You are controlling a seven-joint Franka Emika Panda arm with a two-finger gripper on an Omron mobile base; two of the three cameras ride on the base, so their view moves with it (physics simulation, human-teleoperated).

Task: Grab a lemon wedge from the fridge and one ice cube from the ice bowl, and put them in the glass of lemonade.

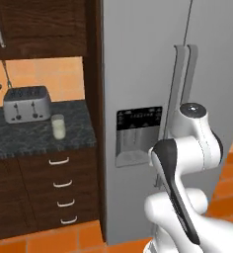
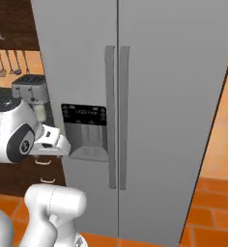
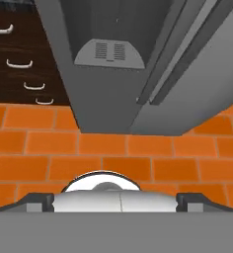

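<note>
Orange tile floor, closed fridge (image 3: 108,99) beyond wide-open claw (image 3: 113,200).

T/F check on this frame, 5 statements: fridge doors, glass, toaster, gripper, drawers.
1. Both doors of the fridge are shut. True.
2. The glass of lemonade sits inside the fridge. False: it stands on the dark counter, right of the toaster.
3. The toaster lies tipped on its side. False: it stands upright.
4. The gripper is open and holds nothing. True.
5. The drawers under the counter are pulled out. False: all are closed.
</note>
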